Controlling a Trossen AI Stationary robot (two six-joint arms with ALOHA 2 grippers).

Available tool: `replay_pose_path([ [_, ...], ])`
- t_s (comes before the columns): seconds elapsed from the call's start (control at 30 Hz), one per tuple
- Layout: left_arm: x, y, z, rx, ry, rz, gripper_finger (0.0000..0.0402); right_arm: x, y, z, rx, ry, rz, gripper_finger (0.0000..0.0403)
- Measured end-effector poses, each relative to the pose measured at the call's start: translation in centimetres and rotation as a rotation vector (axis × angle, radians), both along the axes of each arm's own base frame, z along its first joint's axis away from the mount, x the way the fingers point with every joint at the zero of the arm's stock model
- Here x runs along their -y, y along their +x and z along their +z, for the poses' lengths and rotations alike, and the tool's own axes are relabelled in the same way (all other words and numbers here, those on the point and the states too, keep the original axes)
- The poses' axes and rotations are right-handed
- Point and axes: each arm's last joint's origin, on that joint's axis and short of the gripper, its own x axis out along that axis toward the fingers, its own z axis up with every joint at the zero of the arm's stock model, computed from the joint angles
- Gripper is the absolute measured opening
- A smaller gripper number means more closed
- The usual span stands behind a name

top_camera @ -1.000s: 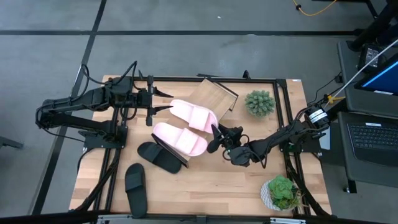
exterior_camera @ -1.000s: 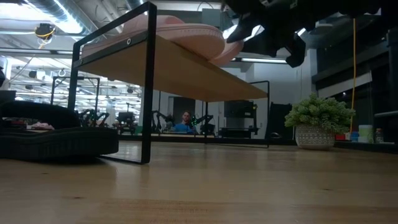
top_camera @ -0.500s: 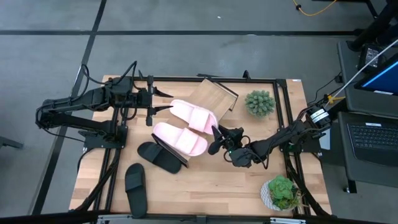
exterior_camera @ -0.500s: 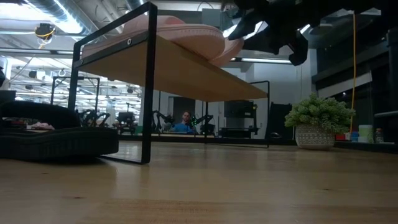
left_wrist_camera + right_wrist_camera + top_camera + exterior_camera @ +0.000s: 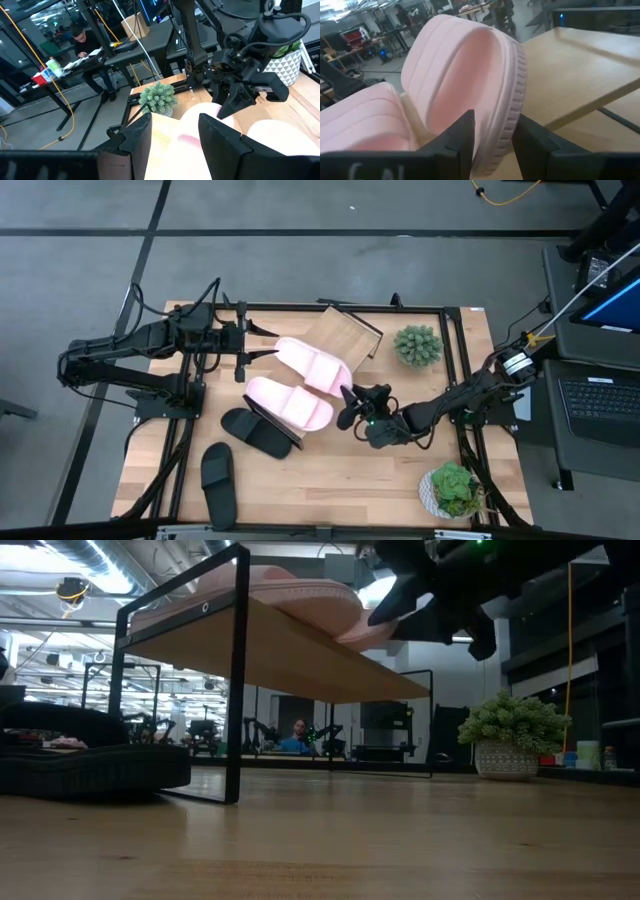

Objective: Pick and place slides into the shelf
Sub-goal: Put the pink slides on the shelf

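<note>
- Our right gripper [image 5: 347,406], at the centre of the high view, has its two dark fingers [image 5: 465,142] clamped on the ribbed edge of the upper pink slide [image 5: 312,366], whose sole rim sits between them in the right wrist view.
- Our left gripper [image 5: 241,354], upper left of centre, hangs at the shelf's edge with its fingers [image 5: 137,136] apart and nothing between them.
- Both pale pink slides, the second one [image 5: 290,402] just below the first, lie on the slanted shelf [image 5: 345,332]; we judge that half done.
- Two black slides [image 5: 258,432] [image 5: 217,477] lie on the tabletop [image 5: 330,480], lower left, not yet placed.
- The pink ones look soft, smooth foam with wide arched straps; the shelf is light wood grain in a thin black metal frame.
</note>
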Motion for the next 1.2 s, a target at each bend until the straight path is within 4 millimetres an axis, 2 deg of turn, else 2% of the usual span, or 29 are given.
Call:
replay_pose_path([
  [0.23, 0.0, 0.0, 0.0, 0.0, 0.0, 0.0, 0.0153, 0.1, -0.3, 1.0, -0.032, 0.011, 0.08, 0.0123],
  [0.53, 0.0, 0.0, 0.0, 0.0, -0.004, 0.001, 0.0153, 1.0, -2.1, 3.4, -0.047, 0.058, 0.109, 0.0123],
  [0.63, 0.0, 0.0, 0.0, 0.001, -0.004, 0.001, 0.0153, 1.7, -2.1, 3.4, -0.05, 0.108, 0.107, 0.0123],
  [0.8, 0.0, 0.0, 0.0, 0.001, -0.005, 0.001, 0.0153, 3.0, -1.4, 2.3, -0.047, 0.311, 0.154, 0.0123],
  [1.2, 0.0, 0.0, 0.0, 0.001, -0.004, 0.001, 0.0153, 3.6, -1.1, 2.2, -0.035, 0.382, 0.178, 0.0123],
])
